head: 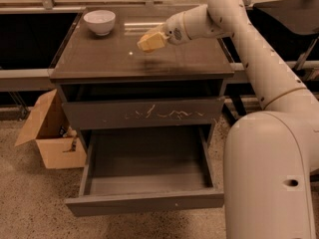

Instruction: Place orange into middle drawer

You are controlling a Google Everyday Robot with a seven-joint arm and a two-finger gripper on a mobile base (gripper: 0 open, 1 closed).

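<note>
My gripper (149,41) hangs just above the middle of the brown cabinet top (99,59), its tan tip pointing left. No orange shows as a separate thing on the top or in the drawer; whether it sits inside the gripper I cannot tell. The middle drawer (144,203) is pulled out wide below, dark grey, with a plain front and a tiny pale dot, and its inside is bare. The grey drawer front with pale scratches (144,114) above it is shut.
A white bowl (99,21) stands at the back left of the cabinet top. An open cardboard box (50,133) sits on the floor left of the cabinet. My own white arm and base (269,173) fill the right side. Railings run behind.
</note>
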